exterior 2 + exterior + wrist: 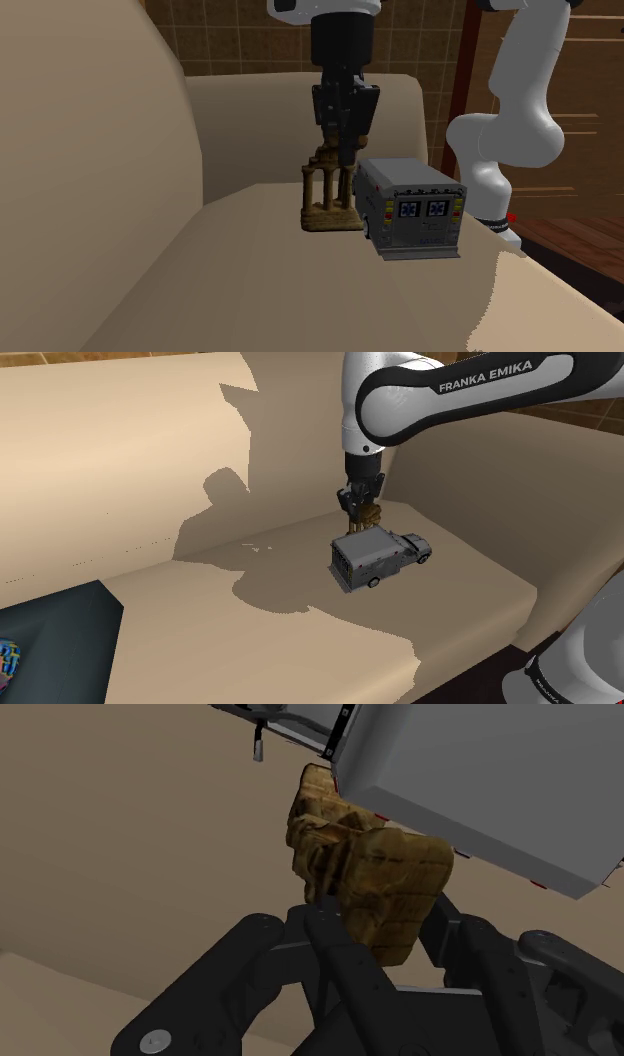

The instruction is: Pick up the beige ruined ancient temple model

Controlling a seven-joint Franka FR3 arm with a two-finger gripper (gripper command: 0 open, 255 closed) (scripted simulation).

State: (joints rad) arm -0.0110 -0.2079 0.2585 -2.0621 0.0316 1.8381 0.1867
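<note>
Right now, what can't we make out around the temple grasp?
- Temple model, top: second exterior view, covered by the hand.
- Temple's base: shoulder view, behind the grey truck; wrist view, under its own upper blocks.
- Truck's front: second exterior view, it faces away.
- Patterned item: shoulder view's lower left, cut off by the edge, so it cannot be identified.

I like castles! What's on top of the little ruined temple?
The black end effector sits over the temple model, covering its top; columns and base show.
</note>
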